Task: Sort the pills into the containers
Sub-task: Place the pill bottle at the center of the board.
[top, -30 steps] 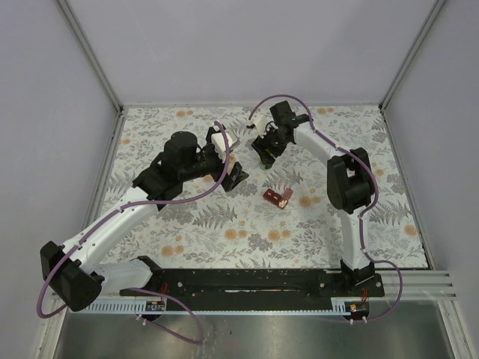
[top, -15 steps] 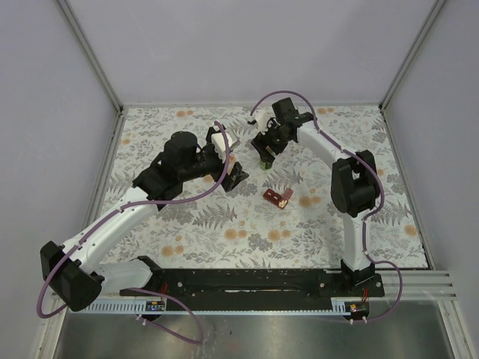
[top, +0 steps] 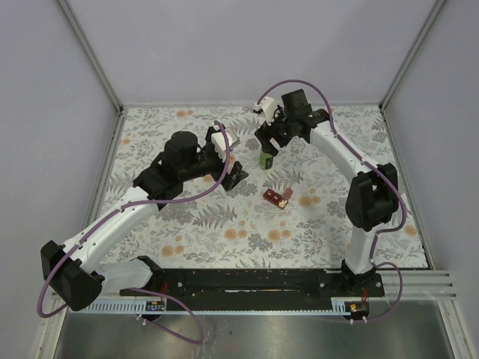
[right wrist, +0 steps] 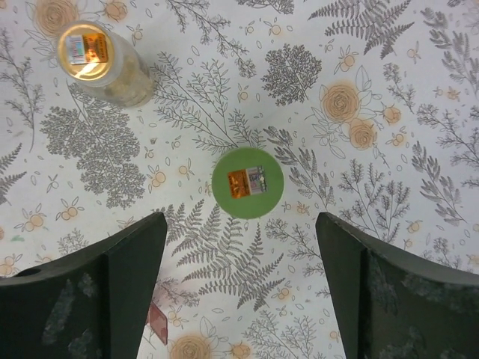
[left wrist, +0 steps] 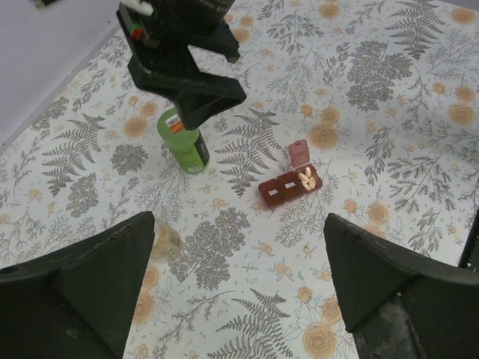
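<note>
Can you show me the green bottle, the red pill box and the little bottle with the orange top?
green bottle (right wrist: 248, 182): right wrist view, on its round top.
red pill box (left wrist: 288, 185): left wrist view, on a closed lid.
little bottle (right wrist: 88, 48): right wrist view, on its orange top.

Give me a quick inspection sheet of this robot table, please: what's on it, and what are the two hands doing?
Surface: flowered cloth covering the table, lying flat.
Job's things: green bottle upright, capped; pale bottle with an orange label on top, upright, standing apart from the green one; dark red pill box with one lid open and pills in that compartment.
Clutter: nothing seen.
Hands: right hand open, above the green bottle, holding nothing; left hand open, empty, above the cloth.
Cables: purple cables looping along both arms.
Surroundings: plain grey walls on three sides.
</note>
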Motion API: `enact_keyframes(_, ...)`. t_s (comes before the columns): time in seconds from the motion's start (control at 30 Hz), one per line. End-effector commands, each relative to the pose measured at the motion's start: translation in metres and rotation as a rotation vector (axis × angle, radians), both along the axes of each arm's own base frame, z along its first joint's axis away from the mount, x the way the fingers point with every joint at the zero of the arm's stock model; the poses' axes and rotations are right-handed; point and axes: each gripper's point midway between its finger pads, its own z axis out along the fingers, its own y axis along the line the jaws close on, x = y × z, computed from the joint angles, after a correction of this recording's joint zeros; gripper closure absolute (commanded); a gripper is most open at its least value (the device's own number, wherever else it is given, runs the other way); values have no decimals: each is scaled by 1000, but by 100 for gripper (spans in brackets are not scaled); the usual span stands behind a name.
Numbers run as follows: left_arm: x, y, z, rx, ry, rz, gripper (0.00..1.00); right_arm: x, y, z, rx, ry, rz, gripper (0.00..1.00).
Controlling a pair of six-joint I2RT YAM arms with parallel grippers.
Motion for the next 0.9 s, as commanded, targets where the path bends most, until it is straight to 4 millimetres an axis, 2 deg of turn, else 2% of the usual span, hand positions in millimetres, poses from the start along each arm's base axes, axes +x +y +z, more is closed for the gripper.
enact_keyframes(0.0,14,2,10,-28,-30,50,1,-13,-1,56,77,-112,-6,9)
enact_keyframes(0.2,24,11,6,-28,-32,98,1,-44,-20,69,75,-138,-37,8)
enact_keyframes(0.37,45,25,-14,-22,-13,162,1,-69,-38,73,67,-142,-76,8)
enact_keyframes(0.53,69,45,-31,-68,32,235,1,-93,-45,69,89,-119,-87,9)
enact_keyframes(0.67,77,55,-37,-78,47,256,1,-115,-52,43,59,-40,-76,10)
enact_keyframes(0.87,70,38,-52,-80,146,166,1,-135,-76,-4,-73,33,-75,12)
